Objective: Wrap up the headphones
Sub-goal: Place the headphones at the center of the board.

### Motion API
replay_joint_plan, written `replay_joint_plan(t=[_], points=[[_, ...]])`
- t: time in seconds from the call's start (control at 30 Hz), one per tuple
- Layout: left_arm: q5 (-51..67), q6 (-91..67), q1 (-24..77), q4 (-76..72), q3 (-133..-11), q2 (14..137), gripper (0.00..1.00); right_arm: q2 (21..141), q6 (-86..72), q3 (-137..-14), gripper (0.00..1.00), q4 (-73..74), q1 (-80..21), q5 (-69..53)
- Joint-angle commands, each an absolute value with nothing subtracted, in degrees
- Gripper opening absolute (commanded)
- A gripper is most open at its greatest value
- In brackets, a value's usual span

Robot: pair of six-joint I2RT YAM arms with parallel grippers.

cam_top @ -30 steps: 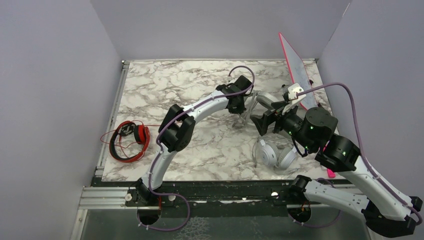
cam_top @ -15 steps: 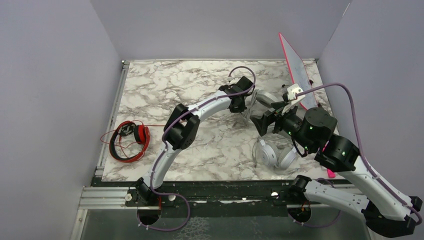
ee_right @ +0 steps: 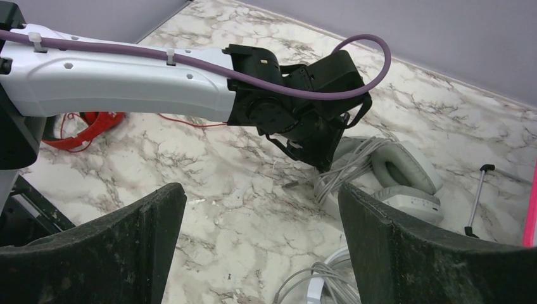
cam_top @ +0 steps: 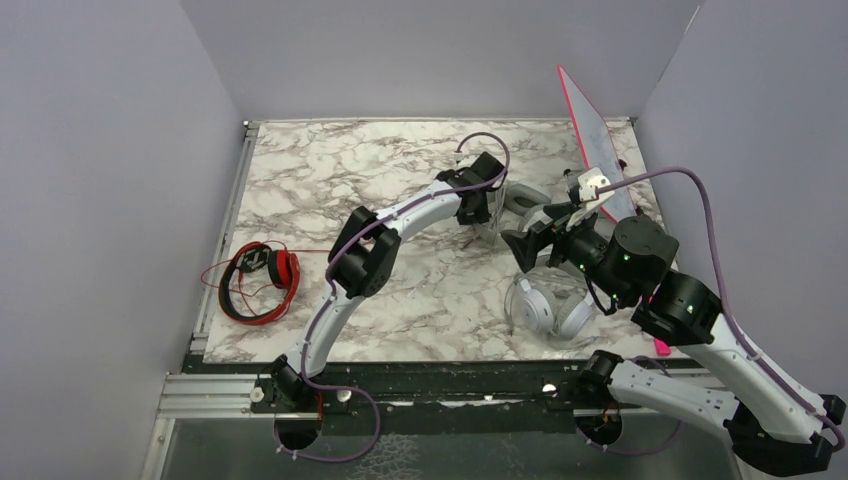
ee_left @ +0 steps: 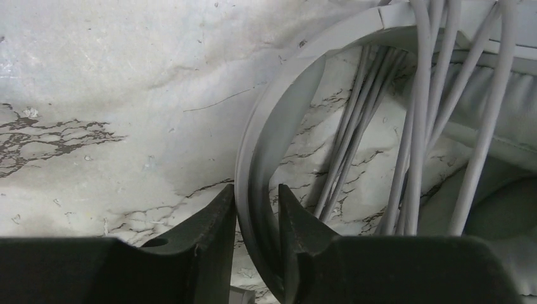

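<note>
The left gripper point(ee_left: 255, 195) straddles the headband point(ee_left: 278, 107) of the light grey headset point(cam_top: 530, 200), its fingers close on either side. Whether they pinch it I cannot tell. Thin grey cable loops point(ee_left: 415, 126) cross that band. The right gripper point(ee_right: 261, 190) hangs spread wide and empty, just on the near side of this headset. The white-silver headset point(cam_top: 545, 305) lies beyond that, toward the arm bases. The red-and-black headset point(cam_top: 258, 283) lies well to the light grey headset's left.

A marble table point(cam_top: 300, 170) lies under the right gripper point(ee_right: 261, 188). Right of it lie a thin rod point(ee_right: 476, 199) and a tilted, pink-edged panel point(cam_top: 598, 140).
</note>
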State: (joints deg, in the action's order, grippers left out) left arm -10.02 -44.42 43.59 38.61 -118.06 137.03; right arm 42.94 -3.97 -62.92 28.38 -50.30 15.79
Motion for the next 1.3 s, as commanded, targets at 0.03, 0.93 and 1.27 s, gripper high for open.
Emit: replay_joint_plan(t=[0.03,0.93,1.27], points=[[-11.36,-42.33,43.28,37.63,-119.28,135.67,0.32,42.13,-3.25,-62.44,0.95,26.91,-50.48,15.7],[-10.32,-34.36,41.31,37.68,-117.81,128.56,0.62,42.93,-3.42,-63.13,0.95,26.42,-50.51,14.11],[-9.72,-25.19,40.94,32.38,-107.26,117.79,0.73,42.97,-3.52,-63.05,0.95,26.52,-50.49,13.81]])
